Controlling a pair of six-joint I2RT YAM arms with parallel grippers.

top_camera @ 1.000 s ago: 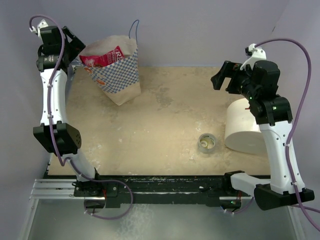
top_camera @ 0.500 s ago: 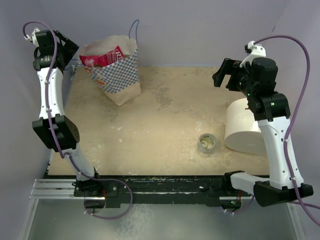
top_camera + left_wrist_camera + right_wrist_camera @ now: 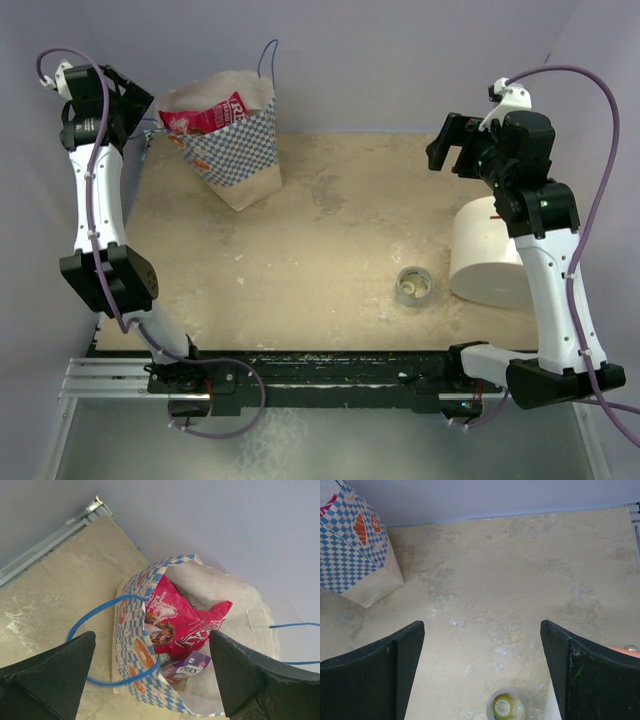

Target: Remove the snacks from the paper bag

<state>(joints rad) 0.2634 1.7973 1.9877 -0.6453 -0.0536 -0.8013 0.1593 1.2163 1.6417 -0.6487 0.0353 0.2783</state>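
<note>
Left gripper (image 3: 152,635), spread wide, faces the mouth of the paper bag (image 3: 127,647), upright at far left of the table (image 3: 340,240); inside we see a red-pink chip bag (image 3: 175,622) and apparently a purple packet (image 3: 191,666); right gripper (image 3: 482,625) likewise spread, empty.

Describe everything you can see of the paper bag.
The paper bag stands upright at the far left of the table, mouth open. Its outside is blue-and-white checkered paper with an orange mark, its inside plain white, with thin blue cord handles. A red-pink chip bag juts from the mouth; a purple packet shows beside it inside.
</note>
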